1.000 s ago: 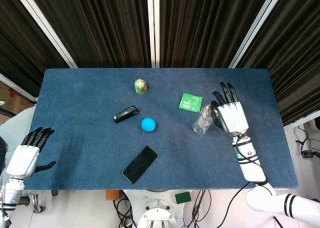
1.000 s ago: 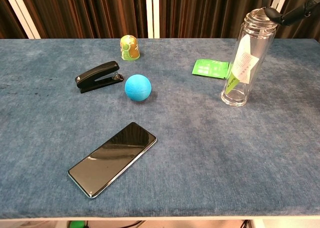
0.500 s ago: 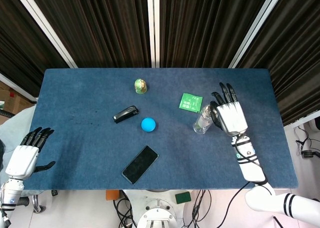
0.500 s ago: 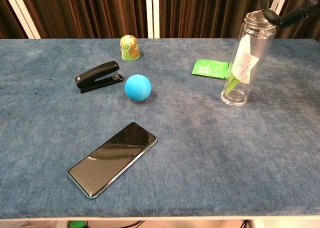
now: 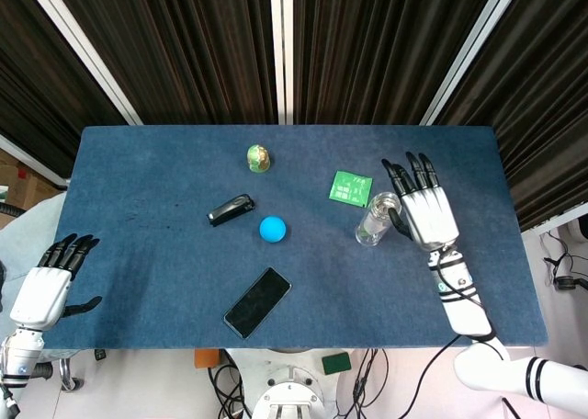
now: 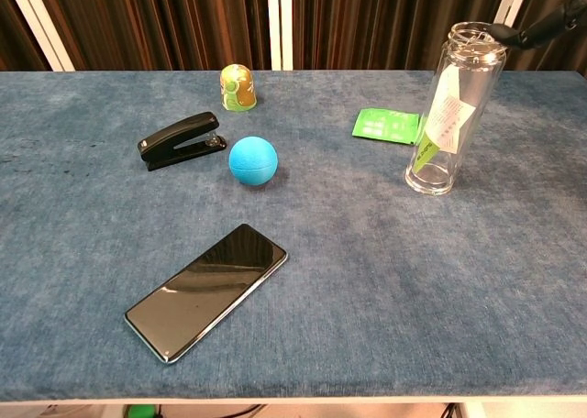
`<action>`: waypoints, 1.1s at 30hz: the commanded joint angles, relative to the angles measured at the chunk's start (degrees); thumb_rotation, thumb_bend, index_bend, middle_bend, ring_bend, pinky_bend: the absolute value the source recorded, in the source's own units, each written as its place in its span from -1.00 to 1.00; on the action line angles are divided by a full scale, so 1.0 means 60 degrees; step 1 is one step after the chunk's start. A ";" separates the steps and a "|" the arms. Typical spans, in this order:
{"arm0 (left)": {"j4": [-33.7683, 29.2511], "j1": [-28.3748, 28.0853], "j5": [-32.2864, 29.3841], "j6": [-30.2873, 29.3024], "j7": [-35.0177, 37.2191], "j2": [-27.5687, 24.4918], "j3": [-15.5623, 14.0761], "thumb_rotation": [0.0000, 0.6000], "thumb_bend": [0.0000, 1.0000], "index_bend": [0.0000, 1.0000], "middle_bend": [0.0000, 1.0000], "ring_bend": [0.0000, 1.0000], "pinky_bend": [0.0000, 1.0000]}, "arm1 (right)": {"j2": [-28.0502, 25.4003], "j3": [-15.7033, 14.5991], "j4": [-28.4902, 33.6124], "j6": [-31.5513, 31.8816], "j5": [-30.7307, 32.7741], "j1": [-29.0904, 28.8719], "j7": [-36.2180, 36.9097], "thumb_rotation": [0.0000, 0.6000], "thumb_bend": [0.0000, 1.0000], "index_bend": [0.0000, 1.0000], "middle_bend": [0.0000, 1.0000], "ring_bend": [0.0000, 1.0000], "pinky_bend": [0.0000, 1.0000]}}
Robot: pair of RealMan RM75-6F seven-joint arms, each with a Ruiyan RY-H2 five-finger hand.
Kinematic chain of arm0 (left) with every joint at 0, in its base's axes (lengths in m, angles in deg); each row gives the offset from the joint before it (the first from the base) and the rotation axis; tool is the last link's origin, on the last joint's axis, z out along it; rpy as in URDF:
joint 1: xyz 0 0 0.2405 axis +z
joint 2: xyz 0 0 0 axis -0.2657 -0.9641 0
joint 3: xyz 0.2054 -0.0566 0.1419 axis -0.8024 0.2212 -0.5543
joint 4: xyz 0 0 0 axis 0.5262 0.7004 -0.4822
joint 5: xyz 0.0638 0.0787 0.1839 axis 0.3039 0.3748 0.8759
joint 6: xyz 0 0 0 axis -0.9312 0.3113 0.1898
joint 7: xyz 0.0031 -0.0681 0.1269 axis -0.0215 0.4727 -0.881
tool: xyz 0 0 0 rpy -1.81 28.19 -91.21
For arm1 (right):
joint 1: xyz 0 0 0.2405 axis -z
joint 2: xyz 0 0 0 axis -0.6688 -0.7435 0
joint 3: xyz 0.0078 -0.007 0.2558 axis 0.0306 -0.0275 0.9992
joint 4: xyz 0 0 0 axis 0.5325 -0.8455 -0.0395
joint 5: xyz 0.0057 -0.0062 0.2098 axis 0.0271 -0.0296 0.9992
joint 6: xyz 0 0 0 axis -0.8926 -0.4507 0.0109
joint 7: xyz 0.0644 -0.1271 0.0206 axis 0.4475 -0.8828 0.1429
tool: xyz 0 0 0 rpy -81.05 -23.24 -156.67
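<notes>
My right hand (image 5: 425,212) is released, fingers spread, just beside the upright bottle (image 5: 377,220) near the desk's (image 5: 138,254) right edge; my left hand (image 5: 44,290) is released too.

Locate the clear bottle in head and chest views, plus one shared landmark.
Head view: clear bottle stands right of centre on the table, just left of the right hand.
Chest view: clear bottle stands upright at the upper right, with fingertips beside its rim.
Shared landmark: the green packet lies just left of and behind the bottle in both.
</notes>
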 commanded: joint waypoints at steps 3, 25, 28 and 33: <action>-0.0032 -0.0010 0.0015 0.0011 -0.0033 -0.0009 -0.0004 1.00 -0.96 -0.75 -0.77 -0.91 -0.73 | -0.0209 -0.0099 0.0049 0.0502 -0.0567 0.0262 0.0768 1.00 -0.33 -1.00 -0.68 -1.00 -0.91; -0.0213 -0.0066 0.0047 0.0064 -0.0206 -0.0054 -0.0005 1.00 -0.96 -0.75 -0.77 -0.91 -0.73 | -0.1320 -0.1010 0.0044 -0.0506 -0.1107 0.0396 0.0957 1.00 -0.35 -0.25 -1.00 -1.00 -1.00; -0.0205 -0.0075 0.0045 0.0083 -0.0194 -0.0047 -0.0008 1.00 -0.97 -0.75 -0.77 -0.91 -0.73 | -0.1263 -0.0981 0.0030 -0.0552 -0.1053 0.0362 0.0928 1.00 -0.35 -0.24 -1.00 -1.00 -1.00; -0.0178 -0.0080 0.0034 0.0084 -0.0164 -0.0049 0.0000 1.00 -0.96 -0.75 -0.77 -0.91 -0.73 | -0.1224 -0.0965 0.0059 -0.0605 -0.1038 0.0310 0.0814 1.00 -0.35 -0.24 -1.00 -1.00 -1.00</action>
